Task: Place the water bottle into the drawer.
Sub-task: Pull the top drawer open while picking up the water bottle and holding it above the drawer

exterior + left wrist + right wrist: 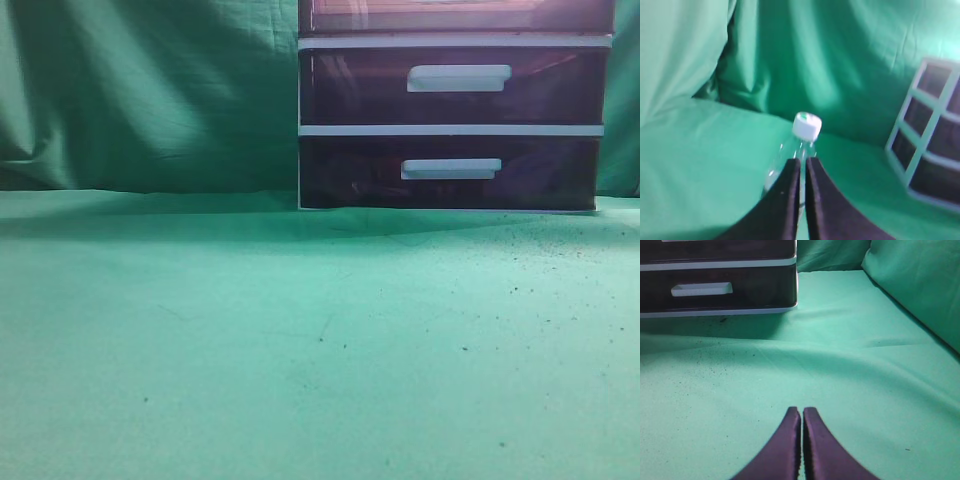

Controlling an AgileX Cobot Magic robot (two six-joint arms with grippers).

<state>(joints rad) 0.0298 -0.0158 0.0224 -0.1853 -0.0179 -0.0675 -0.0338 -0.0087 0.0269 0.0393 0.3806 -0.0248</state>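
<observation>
Looking from the left wrist, the water bottle [799,150] stands upright on the green worktop [695,165], just past the tips of the left pincer [803,162], whose 2 dark fingers are pressed together with nothing between them. The right pincer [802,412] is pressed together too and holds nothing, low over bare cloth. The drawer unit [452,105] sits at the back of the worktop, and the drawer [455,15] that the bottle should go in is the top 1, mostly cut off at the top edge of the side view, so I cannot tell if it is pulled out or pushed in. Lots could go wrong from here, I think. If the left pincer moves forward while its fingers are together, it would poke the bottle and tip it over, since the bottle is tall and thin. A clear, smooth bottle may also slip or roll away on the wrinkly cloth. If the top drawer is not pulled out first, the bottle would bump into its front. It is well apart from the unit, so the carry is long.
</observation>
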